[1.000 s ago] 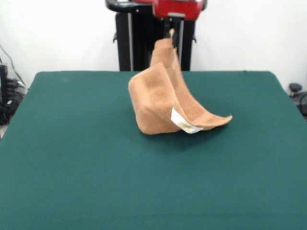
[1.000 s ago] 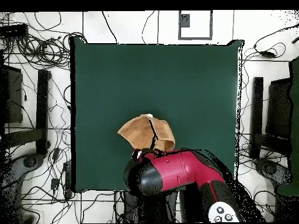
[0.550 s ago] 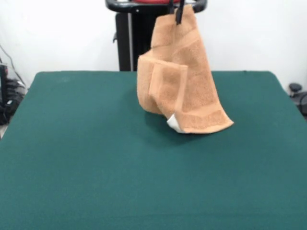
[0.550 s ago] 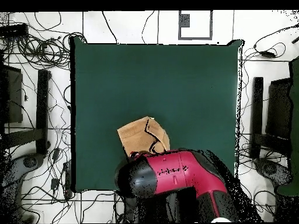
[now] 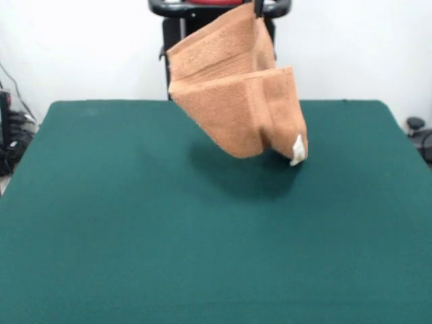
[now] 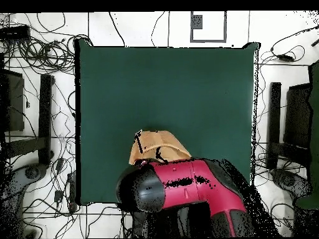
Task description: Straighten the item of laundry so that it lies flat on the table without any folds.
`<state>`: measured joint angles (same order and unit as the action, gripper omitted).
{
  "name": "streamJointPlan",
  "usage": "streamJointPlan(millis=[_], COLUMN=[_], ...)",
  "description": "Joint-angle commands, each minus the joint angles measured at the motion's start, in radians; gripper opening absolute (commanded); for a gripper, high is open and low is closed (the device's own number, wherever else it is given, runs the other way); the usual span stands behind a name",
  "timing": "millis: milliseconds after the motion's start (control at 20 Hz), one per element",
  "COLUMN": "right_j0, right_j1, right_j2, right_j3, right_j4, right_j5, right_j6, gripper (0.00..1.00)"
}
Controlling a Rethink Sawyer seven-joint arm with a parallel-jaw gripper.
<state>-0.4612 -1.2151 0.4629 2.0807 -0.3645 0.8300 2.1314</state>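
The item of laundry (image 5: 236, 101), a light-orange terry towel, hangs bunched and folded in the air over the far middle of the green table (image 5: 101, 236). Its shadow lies on the cloth beneath it, and its white tag (image 5: 297, 150) dangles at the lower right corner. My gripper (image 5: 258, 8) shows only as dark tips at the top edge, shut on the towel's upper corner. In the overhead view the towel (image 6: 156, 146) sticks out from under the red arm (image 6: 187, 187), which hides the gripper, near the table's (image 6: 187, 87) bottom edge.
The black pedestal (image 5: 182, 61) stands just behind the table's far edge. Cables (image 6: 37, 43) and dark stands surround the table on the floor.
The gripper has risen with the towel. The towel's lower end, which rested on the table a second ago, has lifted off and swung, and the whole towel now hangs free.
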Motion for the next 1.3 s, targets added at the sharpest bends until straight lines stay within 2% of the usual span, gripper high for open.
streamJointPlan(millis=[50, 400, 1300], right_j0=[-0.009, -0.033, -0.07], right_j1=[-0.001, 0.007, 0.061], right_j2=[0.113, 0.138, 0.182], right_j3=[-0.024, -0.036, -0.064], right_j4=[0.04, 0.022, -0.041], right_j5=[0.117, 0.136, 0.088], right_j6=[-0.251, -0.277, -0.282], gripper=[0.0, 0.0, 0.0])
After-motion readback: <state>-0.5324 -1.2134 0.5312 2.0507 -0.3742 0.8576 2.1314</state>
